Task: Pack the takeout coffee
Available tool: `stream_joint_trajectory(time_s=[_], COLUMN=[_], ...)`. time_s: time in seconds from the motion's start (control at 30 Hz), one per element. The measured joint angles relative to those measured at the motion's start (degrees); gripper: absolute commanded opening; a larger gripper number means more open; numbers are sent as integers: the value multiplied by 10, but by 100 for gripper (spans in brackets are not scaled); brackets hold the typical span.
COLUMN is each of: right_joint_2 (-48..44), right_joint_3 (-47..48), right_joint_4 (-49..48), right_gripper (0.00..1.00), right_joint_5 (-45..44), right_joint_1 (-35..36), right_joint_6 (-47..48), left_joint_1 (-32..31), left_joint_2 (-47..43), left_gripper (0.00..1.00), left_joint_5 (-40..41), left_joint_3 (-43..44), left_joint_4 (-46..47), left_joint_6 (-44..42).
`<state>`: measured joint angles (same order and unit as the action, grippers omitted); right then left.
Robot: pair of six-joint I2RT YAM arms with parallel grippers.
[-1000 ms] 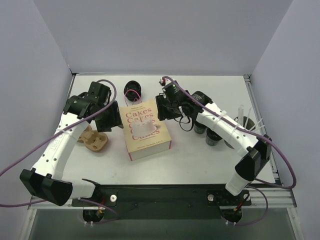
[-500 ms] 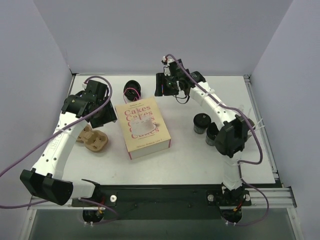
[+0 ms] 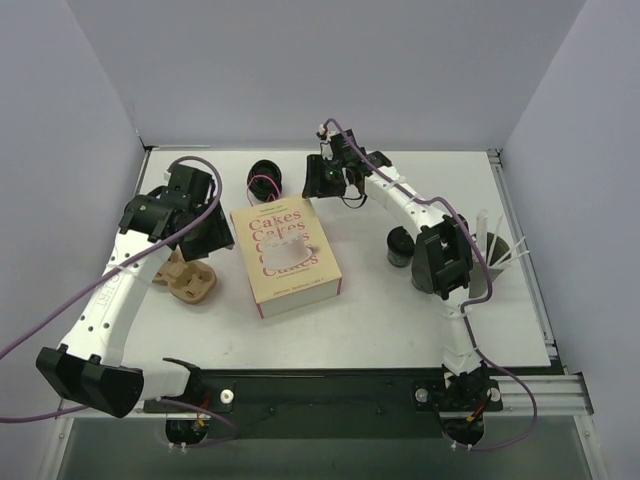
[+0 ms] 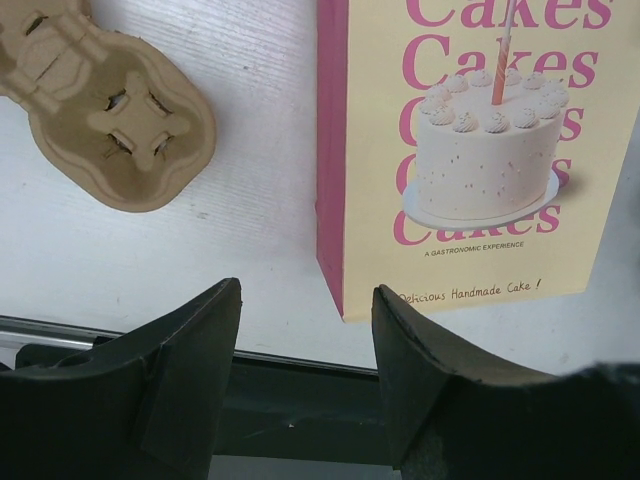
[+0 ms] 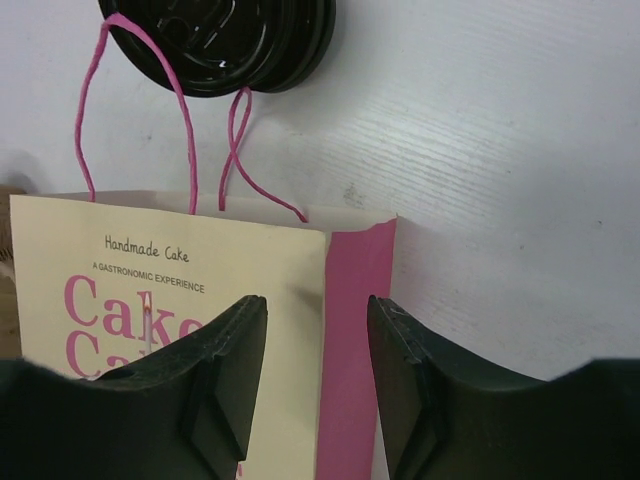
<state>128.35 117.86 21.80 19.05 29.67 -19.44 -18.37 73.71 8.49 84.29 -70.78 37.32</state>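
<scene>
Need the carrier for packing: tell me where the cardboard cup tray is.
In the top view the cardboard cup tray lies flat on the left, just left of the cake bag, with a gap between them.

One bag (image 3: 290, 258), one carrier (image 3: 186, 279), one lid stack (image 3: 265, 180), one visible cup (image 3: 399, 246).

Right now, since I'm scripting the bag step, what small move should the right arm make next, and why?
Probably lower the right gripper onto the top edge of the paper bag and close, to lift its mouth open. The bag lies flat, so no coffee cup can go in yet, and the open jaws hang over that edge.
</scene>
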Motion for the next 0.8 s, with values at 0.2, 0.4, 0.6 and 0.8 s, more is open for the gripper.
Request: stream_joint_trajectory(time_s=[0.2,0.4,0.6,0.8], right_joint_2=[2,30,52,49], right_joint_3=[0,1,1,-11], right_joint_4=[-40,-63,-71,-97], right_gripper=[38,37,0,0], right_joint_5=[9,15,26,41], right_joint_1=[0,-4,-5,-5], right_joint_6=[-7,-15,-19,-17], left_joint_1=[0,0,0,0], left_joint_2=[4,16,22,23], left_gripper=[65,65,65,65], left_joint_5=[-2,-2,-1,4], left_joint_3=[-1,-1,-1,1], left_joint_4=[-2,-2,-7,-12], left_joint_6=[0,0,0,-1])
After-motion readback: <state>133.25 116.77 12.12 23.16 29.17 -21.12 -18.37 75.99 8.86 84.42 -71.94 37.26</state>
